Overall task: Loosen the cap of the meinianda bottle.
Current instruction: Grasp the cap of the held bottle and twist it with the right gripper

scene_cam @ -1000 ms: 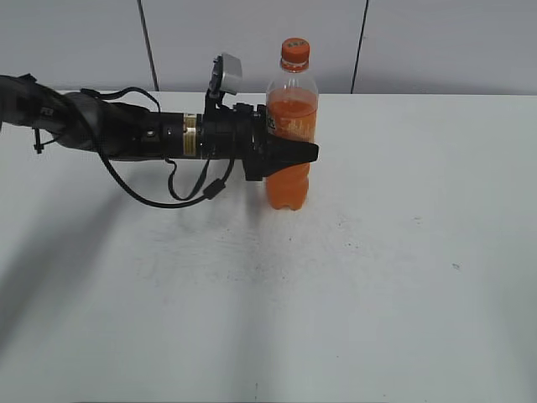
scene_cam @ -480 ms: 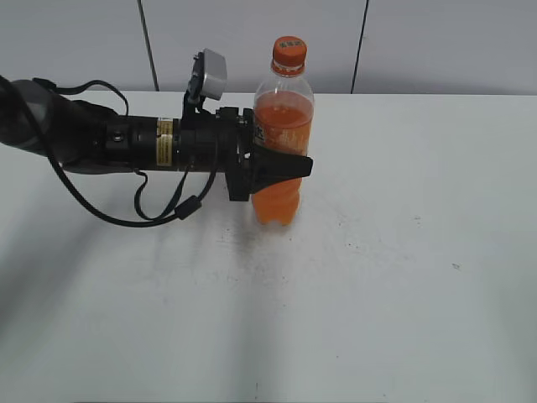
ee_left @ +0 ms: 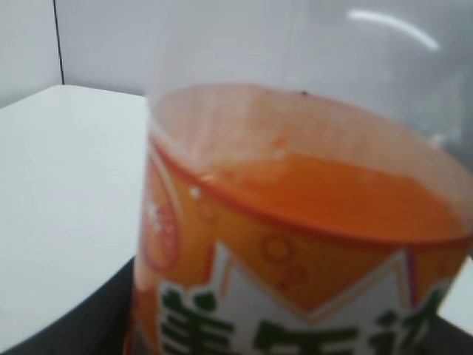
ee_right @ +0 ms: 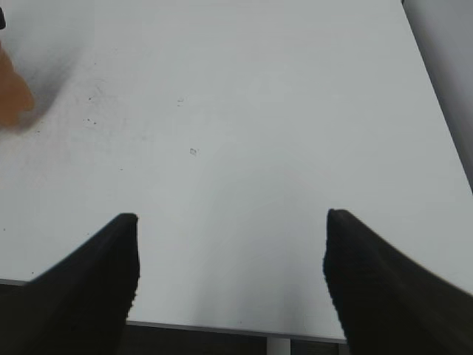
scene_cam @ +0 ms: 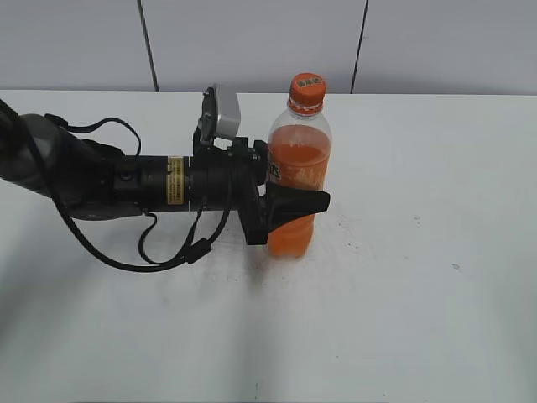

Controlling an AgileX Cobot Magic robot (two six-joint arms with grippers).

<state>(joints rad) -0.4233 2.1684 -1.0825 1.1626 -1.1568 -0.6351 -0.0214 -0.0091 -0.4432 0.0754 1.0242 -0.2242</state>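
Note:
The meinianda bottle (scene_cam: 298, 180) stands upright near the table's middle, clear plastic with orange drink. Its orange cap (scene_cam: 307, 88) sits on top with a dark mark. My left gripper (scene_cam: 295, 204) reaches in from the left and is shut on the bottle's waist, one black finger showing across its front. In the left wrist view the bottle (ee_left: 295, 244) fills the frame with its orange-and-white label; the cap is out of view there. My right gripper (ee_right: 230, 255) is open and empty above the table; it is out of the exterior view. A sliver of the bottle (ee_right: 11, 92) shows at that view's left edge.
The white table (scene_cam: 403, 285) carries nothing else. Its front edge (ee_right: 222, 325) shows below my right gripper's fingers. A grey panelled wall (scene_cam: 252, 42) stands behind the table. The left arm's black cable (scene_cam: 168, 256) loops down to the tabletop.
My left gripper has carried the bottle toward the front and a little right, still gripped at the waist. The bottle stays upright.

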